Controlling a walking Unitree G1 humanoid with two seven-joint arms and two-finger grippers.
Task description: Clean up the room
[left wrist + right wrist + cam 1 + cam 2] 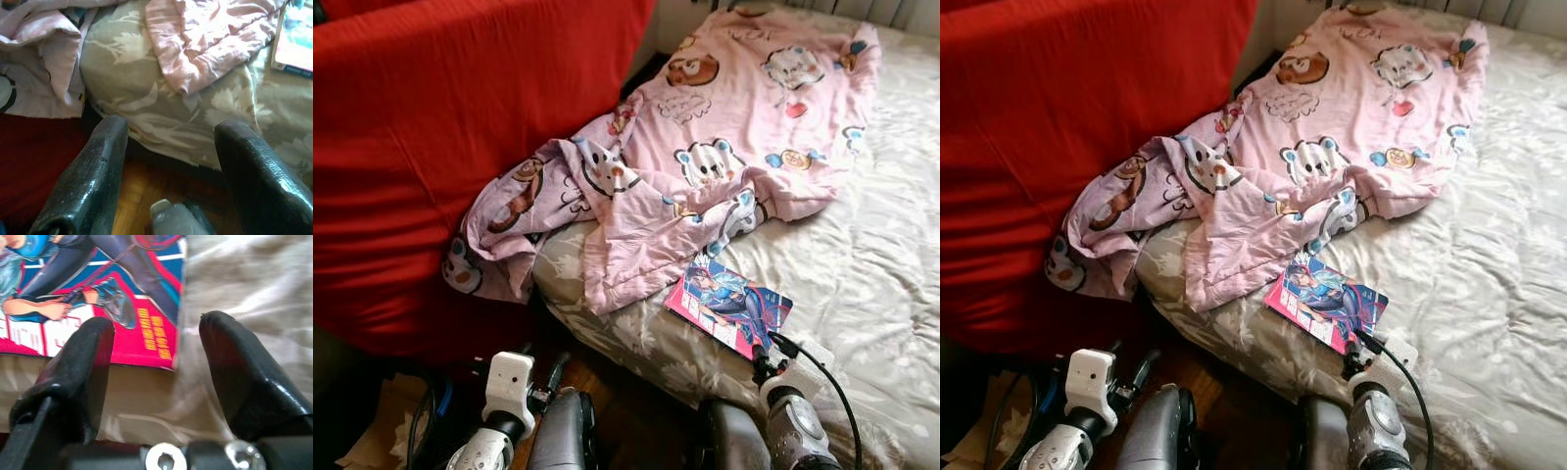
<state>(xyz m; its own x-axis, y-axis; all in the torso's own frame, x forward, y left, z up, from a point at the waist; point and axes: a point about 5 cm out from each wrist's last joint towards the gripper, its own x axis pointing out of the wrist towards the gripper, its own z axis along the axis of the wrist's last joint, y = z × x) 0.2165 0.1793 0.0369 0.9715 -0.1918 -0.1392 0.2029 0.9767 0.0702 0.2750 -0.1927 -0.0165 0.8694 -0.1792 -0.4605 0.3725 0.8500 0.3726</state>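
Blanket (744,108): pale pink, printed with cartoon bears in brown, white and blue; bedsheet (881,255): grey-beige with white leaf pattern; comic book (728,304): magenta cover, blue-clad figure, yellow lettering; sofa cover (421,147): plain red; floor (137,196): brown wood.

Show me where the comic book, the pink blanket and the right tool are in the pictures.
comic book (729,305): left eye view, middle of its cover.
pink blanket (705,117): left eye view, flat part on the bed.
right tool (156,362): right wrist view, gap between its open fingertips.

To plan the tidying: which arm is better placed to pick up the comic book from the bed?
Right. The right gripper is open just before the comic book, while the left gripper faces the bed edge.
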